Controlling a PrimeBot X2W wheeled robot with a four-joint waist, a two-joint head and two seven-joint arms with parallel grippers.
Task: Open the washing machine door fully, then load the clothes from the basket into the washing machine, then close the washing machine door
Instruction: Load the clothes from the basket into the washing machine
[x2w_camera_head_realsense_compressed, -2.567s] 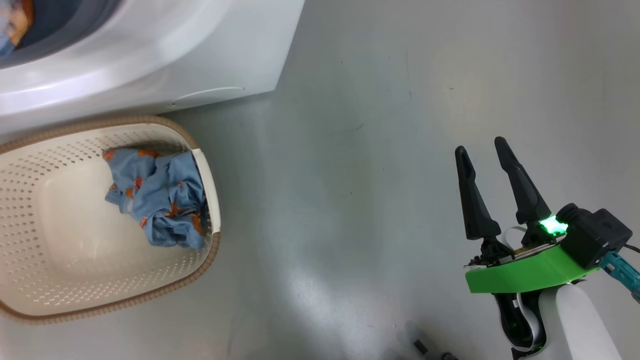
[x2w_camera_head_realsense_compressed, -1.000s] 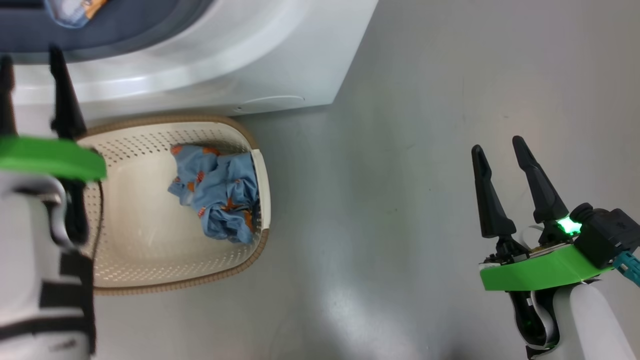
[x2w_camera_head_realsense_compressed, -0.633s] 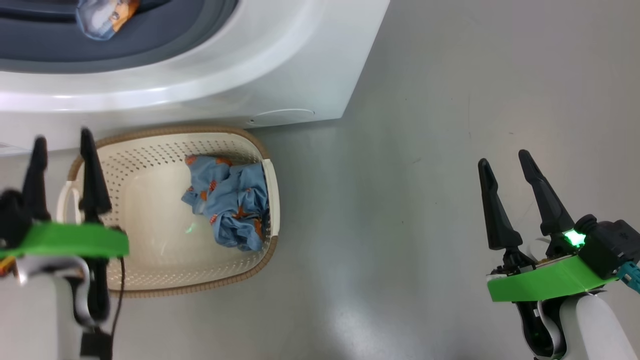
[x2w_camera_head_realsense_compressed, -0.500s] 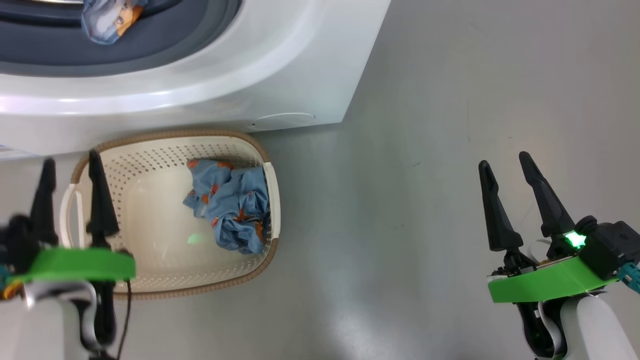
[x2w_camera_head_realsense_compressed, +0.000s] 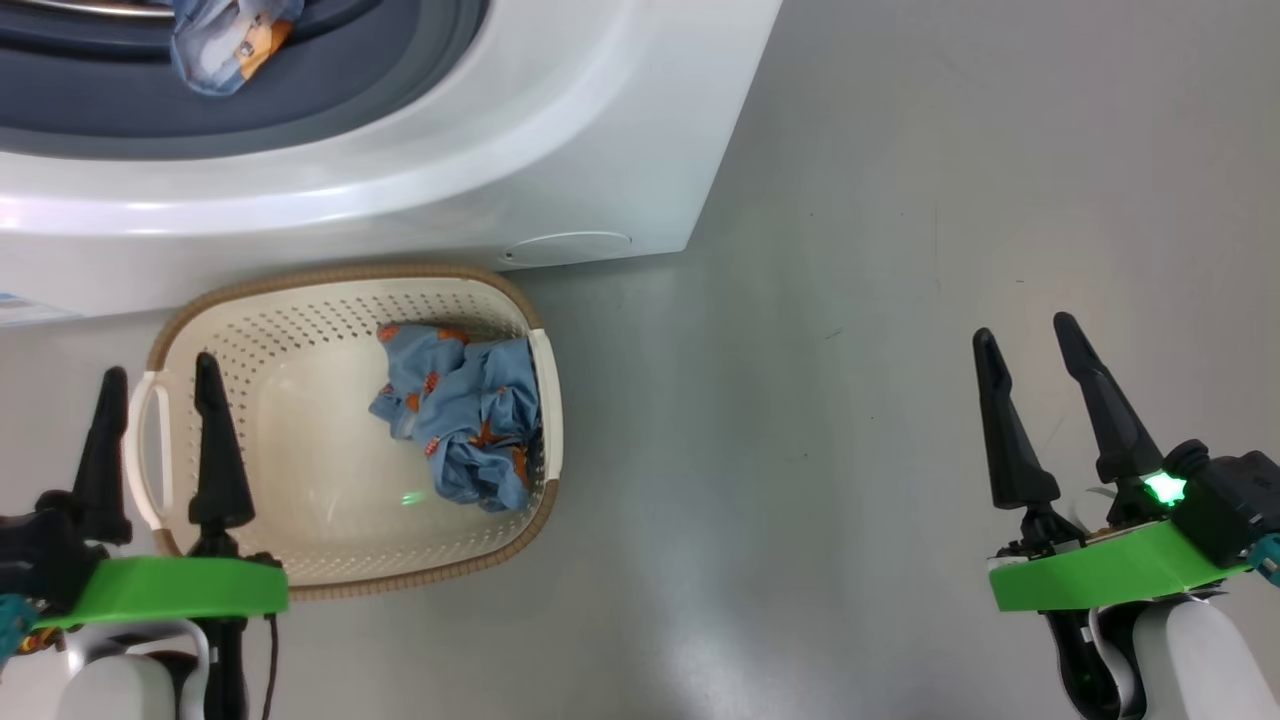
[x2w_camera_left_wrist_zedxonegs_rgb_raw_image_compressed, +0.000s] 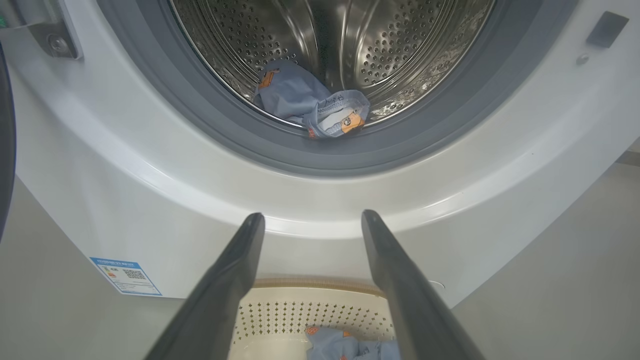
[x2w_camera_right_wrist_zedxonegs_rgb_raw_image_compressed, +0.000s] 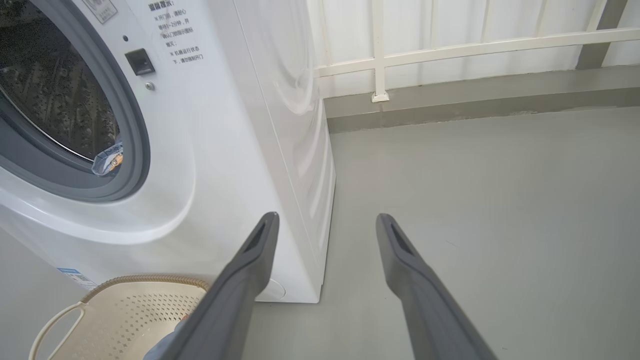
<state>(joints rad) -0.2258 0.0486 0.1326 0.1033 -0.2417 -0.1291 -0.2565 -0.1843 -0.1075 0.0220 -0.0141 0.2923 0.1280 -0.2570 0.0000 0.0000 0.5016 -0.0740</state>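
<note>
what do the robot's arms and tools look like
The left tool and right tool each have two long, tapering black fingers on a bright green plate, atop a white forearm. A green light glows by the right one; a thin black cable hangs by the left.

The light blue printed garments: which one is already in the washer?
The light blue bundle at the perforated steel drum's front edge; the other bundle lies in the cream perforated basket.
</note>
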